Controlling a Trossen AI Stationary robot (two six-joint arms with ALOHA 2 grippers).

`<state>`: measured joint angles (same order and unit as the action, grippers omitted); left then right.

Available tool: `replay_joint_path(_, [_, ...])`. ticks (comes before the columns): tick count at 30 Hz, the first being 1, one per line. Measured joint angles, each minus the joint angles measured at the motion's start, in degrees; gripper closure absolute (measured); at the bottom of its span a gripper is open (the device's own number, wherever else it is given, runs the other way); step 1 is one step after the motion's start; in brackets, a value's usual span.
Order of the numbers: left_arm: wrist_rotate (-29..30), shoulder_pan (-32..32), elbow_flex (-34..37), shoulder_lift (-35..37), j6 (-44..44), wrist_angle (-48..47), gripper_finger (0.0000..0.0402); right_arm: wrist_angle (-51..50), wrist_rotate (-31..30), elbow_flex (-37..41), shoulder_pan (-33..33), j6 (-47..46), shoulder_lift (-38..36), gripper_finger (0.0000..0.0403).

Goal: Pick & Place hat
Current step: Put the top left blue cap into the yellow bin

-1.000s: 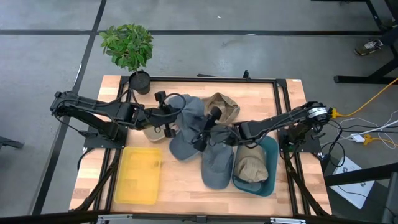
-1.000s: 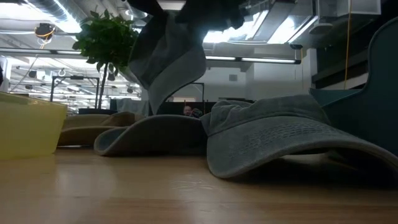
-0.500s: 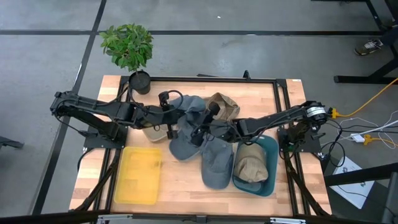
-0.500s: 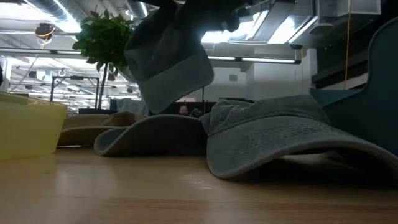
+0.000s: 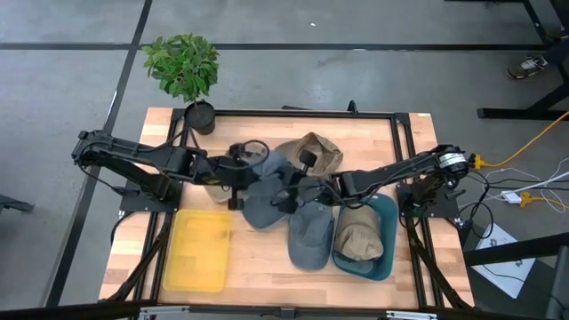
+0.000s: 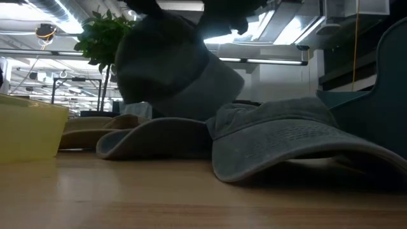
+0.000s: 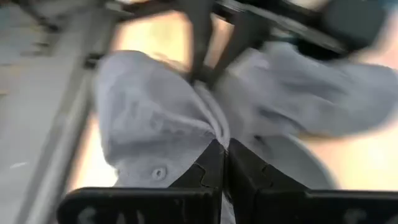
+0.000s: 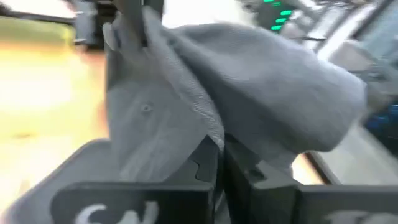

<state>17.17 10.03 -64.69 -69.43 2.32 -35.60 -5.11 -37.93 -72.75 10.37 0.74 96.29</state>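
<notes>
- A yellow tray point(image 5: 199, 251) sits by the tabletop's point(image 5: 258, 267) front-left corner.
- My left gripper point(image 5: 238, 182) is pinched tight on the grey hat point(image 5: 267, 178), mid-table, left of centre.
- The hat is soft grey-blue cloth with a button on its crown, folded and lifted off the wood.
- My right gripper point(image 5: 286, 197) is clamped on the same hat from the other side.
- A tan hat point(image 5: 359, 238) lies in the teal bin point(image 5: 388, 233) near the front-right corner.

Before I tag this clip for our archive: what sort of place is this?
Probably a robotics lab in an open-plan office: a framed wooden table on concrete floor, cables beside it, and ceiling strip lights over a room beyond.
</notes>
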Motion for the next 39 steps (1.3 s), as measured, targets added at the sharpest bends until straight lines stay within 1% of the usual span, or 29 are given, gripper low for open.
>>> replay_joint_path(3, [-8.12,-0.14,-0.09,0.43,-0.25,-1.24,0.0396,-1.31,5.65,-0.04,0.07,0.18,-1.14,0.0394])
replay_joint_path(6, [-12.84,-0.18,-0.09,1.96,0.61,-1.54,0.0395,-1.58,10.44,-0.11,0.09,1.08,-2.26,0.0396])
replay_joint_path(9, [-13.26,-0.16,-0.09,4.51,1.82,-1.52,0.0387,-2.01,13.43,-0.22,0.07,1.09,-3.66,0.0397])
replay_joint_path(13, [-14.28,0.19,-0.09,9.93,3.81,-1.73,0.0369,-6.62,12.93,0.13,-0.19,0.53,-5.13,0.0398])
replay_joint_path(16, [-13.23,0.51,-0.09,13.59,5.66,-1.23,0.0351,-10.32,13.28,0.13,-0.57,-1.76,-6.11,0.0398])
replay_joint_path(19, [-12.83,1.28,-0.09,16.41,10.05,-0.22,0.0328,-11.61,14.56,0.07,-0.95,-3.47,-6.36,0.0398])
replay_joint_path(22, [-13.31,2.74,0.62,16.99,16.84,0.70,0.0303,-11.49,19.22,0.07,-1.89,-4.26,-6.27,0.0399])
replay_joint_path(26, [-14.56,5.66,0.79,14.53,24.40,1.14,0.0275,-11.13,25.61,0.07,-3.62,-8.34,-6.27,0.0399])
replay_joint_path(29, [-12.58,8.01,0.79,11.38,31.22,1.05,0.0269,-10.37,29.06,0.07,-4.54,-10.97,-6.27,0.0399])
replay_joint_path(31, [-10.00,9.25,0.79,9.08,35.72,1.03,0.0270,-9.90,29.82,0.07,-4.78,-12.10,-6.27,0.0398])
replay_joint_path(39, [5.04,13.41,0.79,-0.29,50.35,1.04,0.0281,-8.93,30.07,0.07,-5.14,-13.93,-6.27,0.0395])
